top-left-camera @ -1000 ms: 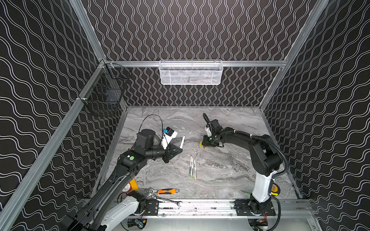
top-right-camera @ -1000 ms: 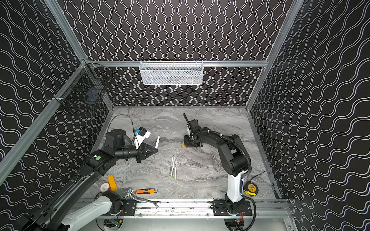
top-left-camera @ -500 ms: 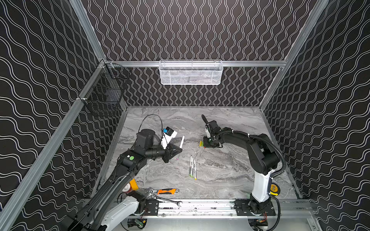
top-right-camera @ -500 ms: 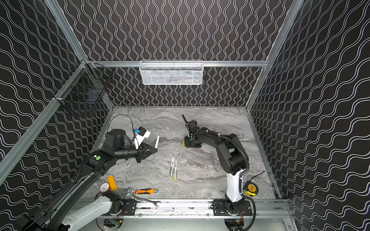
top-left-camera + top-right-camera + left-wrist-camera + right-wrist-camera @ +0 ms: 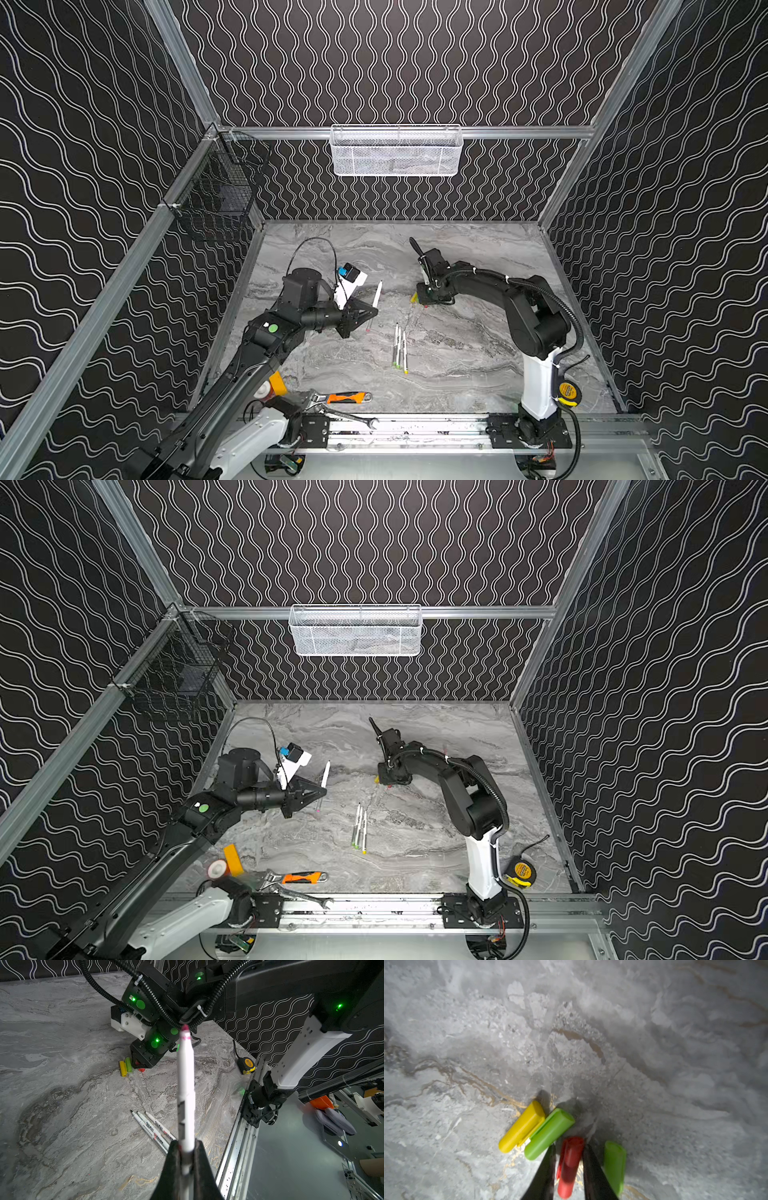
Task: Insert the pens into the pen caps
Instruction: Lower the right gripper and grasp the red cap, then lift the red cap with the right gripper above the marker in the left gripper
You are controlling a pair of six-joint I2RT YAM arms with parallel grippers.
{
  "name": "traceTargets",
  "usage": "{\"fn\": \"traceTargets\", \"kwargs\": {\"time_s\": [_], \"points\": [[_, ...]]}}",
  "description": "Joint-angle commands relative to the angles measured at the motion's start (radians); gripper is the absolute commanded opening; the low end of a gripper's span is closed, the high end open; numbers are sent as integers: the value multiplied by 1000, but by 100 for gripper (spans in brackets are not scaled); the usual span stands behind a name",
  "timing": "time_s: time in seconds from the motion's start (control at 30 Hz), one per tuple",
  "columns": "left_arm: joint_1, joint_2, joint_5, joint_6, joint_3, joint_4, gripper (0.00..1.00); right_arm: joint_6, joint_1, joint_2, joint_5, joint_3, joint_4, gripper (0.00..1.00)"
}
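Note:
My left gripper is shut on a white pen with a pink-red tip, held off the table on the left. Three more pens lie side by side mid-table. The pen caps lie together further back. My right gripper is down on the table among them, its jaws close on either side of the red cap. Whether they press on it does not show. A yellow cap and a green cap lie to one side, another green cap on the other.
An orange-handled wrench and a steel spanner lie by the front rail. A tape measure sits front right, a tape roll front left. A white basket and a black basket hang on the walls.
The right gripper's jaws have narrowed around the red cap and its wrist has shifted slightly. The left arm holds the pen where it was.

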Motion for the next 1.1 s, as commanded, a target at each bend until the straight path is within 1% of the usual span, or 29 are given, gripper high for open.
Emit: {"fn": "traceTargets", "kwargs": {"time_s": [0.0,0.27,0.4,0.57,0.67,0.77,0.83,0.97,1.07], "points": [[3,-3,10,-4,1,25,0,-9,5,19,44,24,-67,25],[7,3,22,-4,2,31,0,-12,17,41,69,36,-110,21],[8,7,28,-11,2,41,0,-7,17,23,65,22,-101,19],[10,6,39,-39,-3,71,0,1,18,-37,37,-1,-62,18],[10,2,63,-82,-17,123,0,5,18,-97,4,-34,-11,18],[9,15,84,-125,-33,173,0,9,19,-199,-57,-115,94,18],[8,25,97,-148,-37,200,0,19,16,-252,-67,-161,143,17],[-2,30,103,-203,-60,271,0,8,16,-337,-98,-206,190,17],[-24,45,93,-240,-77,321,0,-4,15,-418,-152,-252,259,17]]}}
